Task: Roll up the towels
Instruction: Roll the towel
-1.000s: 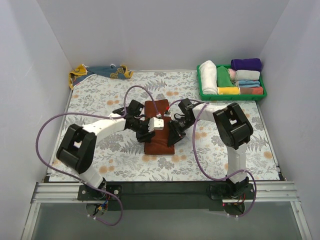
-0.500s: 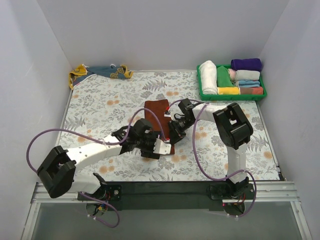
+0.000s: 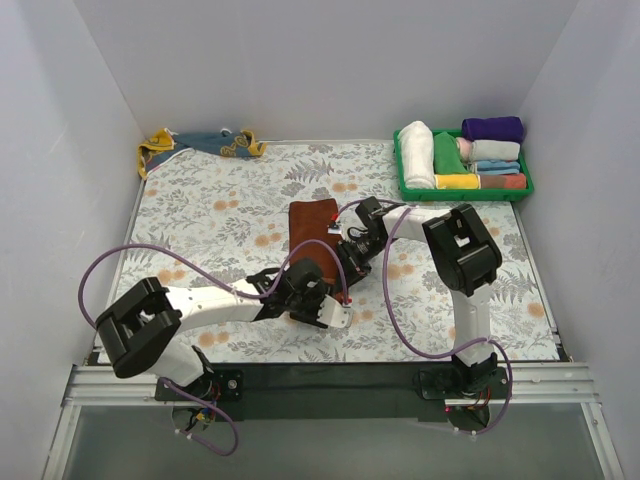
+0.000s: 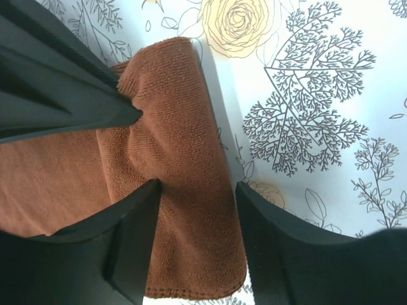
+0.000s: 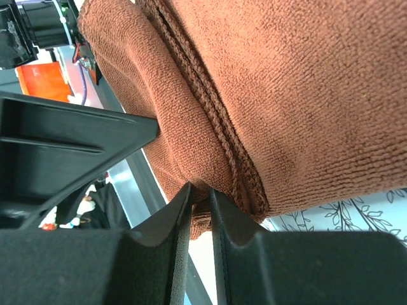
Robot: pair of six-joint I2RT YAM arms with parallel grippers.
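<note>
The rust-brown towel (image 3: 312, 225) lies mid-table, its near end folded over into a thick roll. My left gripper (image 3: 325, 298) is at that near end. In the left wrist view it (image 4: 197, 185) stands open, and the folded edge of the brown towel (image 4: 184, 146) runs between its fingers. My right gripper (image 3: 343, 268) is at the towel's right near corner. It (image 5: 200, 189) is shut, pinching the hem of the brown towel (image 5: 299, 95). The mustard-yellow towel with blue-grey patches (image 3: 200, 143) lies crumpled in the far left corner.
A green tray (image 3: 465, 190) with several rolled cloths stands at the back right. Purple cables loop from both arms over the flowered table cover (image 3: 200, 215). White walls close in the table on three sides.
My left arm has swung from the middle of the brown towel down to its near end. The towel's near end now looks shorter and bunched. The right gripper has barely moved.
</note>
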